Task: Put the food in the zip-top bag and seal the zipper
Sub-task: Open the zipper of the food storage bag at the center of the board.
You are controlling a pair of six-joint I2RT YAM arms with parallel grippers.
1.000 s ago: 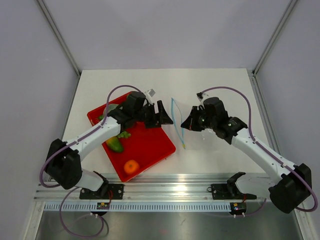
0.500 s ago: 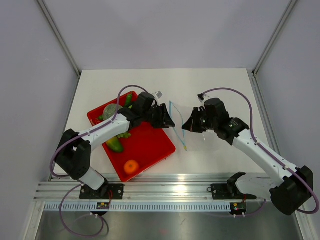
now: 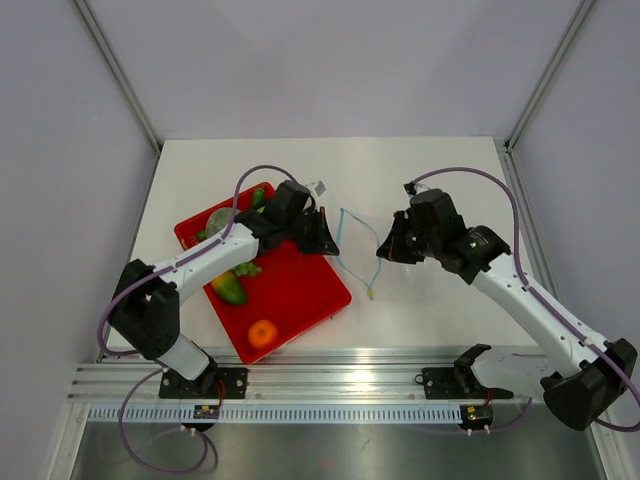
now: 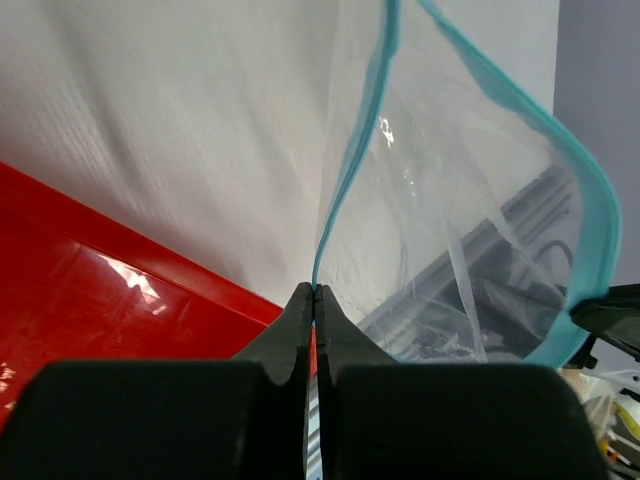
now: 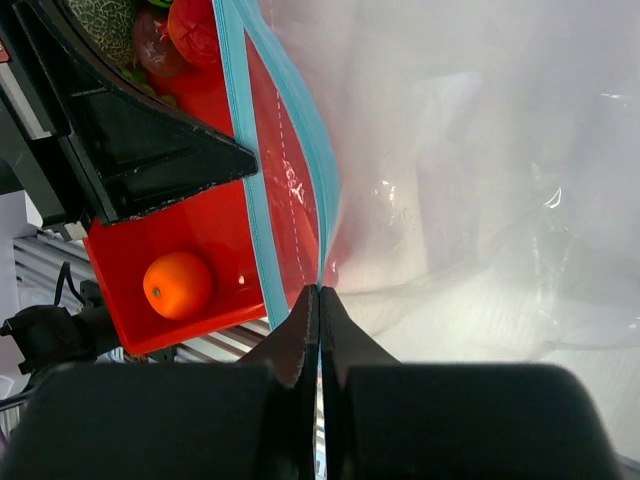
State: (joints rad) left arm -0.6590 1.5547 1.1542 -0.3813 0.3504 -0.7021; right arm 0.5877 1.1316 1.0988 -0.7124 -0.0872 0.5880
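two grippers, both clenched on the zipper (image 4: 352, 170): my left gripper (image 4: 315, 292) nips one blue lip, my right gripper (image 5: 319, 290) the other, and the zip-top bag (image 4: 450, 200) gapes between them. under and behind my left gripper lies the red tray (image 3: 300, 290) with the food (image 3: 229, 288), the orange (image 5: 178, 284) nearest me. no writing is readable. my left arm covers part of the food, and the bag's clear film hardly shows from above.
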